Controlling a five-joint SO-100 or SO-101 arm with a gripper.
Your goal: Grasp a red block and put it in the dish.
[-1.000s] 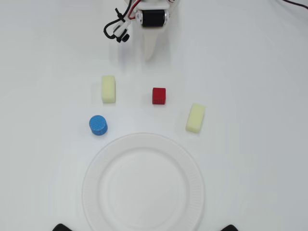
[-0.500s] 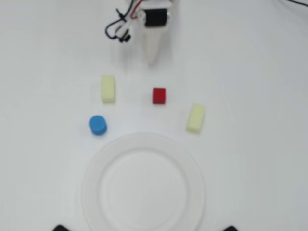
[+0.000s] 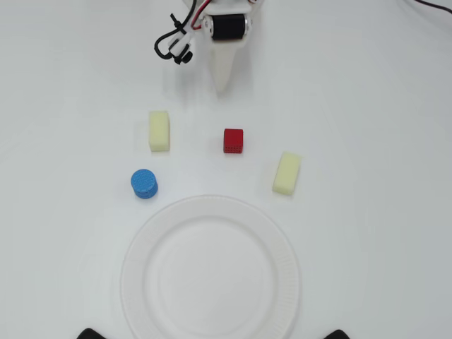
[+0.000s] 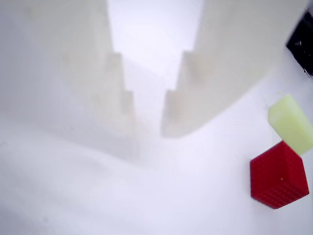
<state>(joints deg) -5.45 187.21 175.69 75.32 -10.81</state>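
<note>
Nearest the wrist lens: two pale, blurred stepped fingers (image 4: 117, 98) of the white plastic claw (image 4: 146, 125), parted by a narrow gap, holding nothing. Open only slightly, judged from the wrist view; overhead shows just a tapered white tip (image 3: 224, 85).

Small bright red cube with dotted faces (image 4: 279, 176) off to the lower right of the fingers in the wrist view, resting on the white counter (image 4: 98, 196), clear of the claw. Overhead: same cube (image 3: 233, 140) just beyond the tip, untouched. Large round white ribbed-rim disposable plate (image 3: 282, 282) farther out past the cube, empty.

Pale yellow rectangular block (image 4: 291, 122) close behind the cube in the wrist view. Overhead: two such blocks (image 3: 159, 131) (image 3: 287, 173) flanking, blue ridged cylinder (image 3: 144, 183) off to one side.

Handling, as judgement: likely light, rigid; textured faces should resist slipping. Best hold across two opposite flat sides, centred, claw opened wider first.
</note>
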